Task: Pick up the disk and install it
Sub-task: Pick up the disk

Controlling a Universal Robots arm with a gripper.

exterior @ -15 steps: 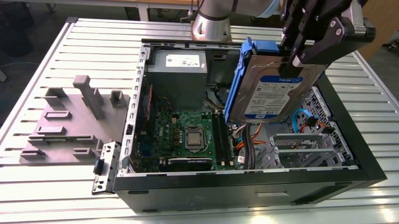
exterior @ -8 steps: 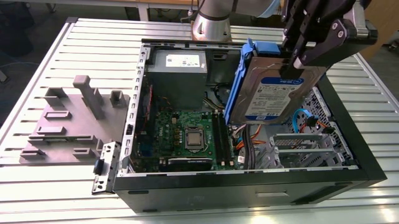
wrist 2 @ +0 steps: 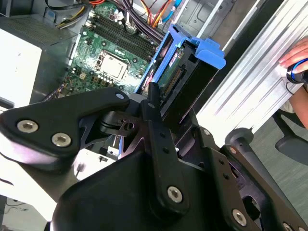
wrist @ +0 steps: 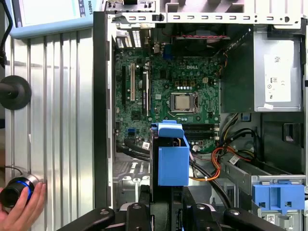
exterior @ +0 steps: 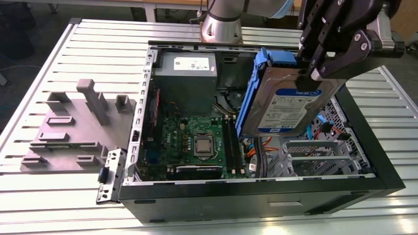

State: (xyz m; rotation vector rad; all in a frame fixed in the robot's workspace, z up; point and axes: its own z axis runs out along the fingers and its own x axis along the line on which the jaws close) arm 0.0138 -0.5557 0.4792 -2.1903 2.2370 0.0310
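1. Ribbed table carries an open computer case; the gripper clamps the disk, tilted, above it.
2. The first wrist view shows a hand at the table's edge; the exterior view, a grey fixture.

The disk, silver with a white-and-blue label and blue side rails, hangs nearly upright, clamped in my end effector, over the open computer case, toward the exterior view's right.

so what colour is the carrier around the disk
Blue; the carrier on the disk shows best in the exterior view.
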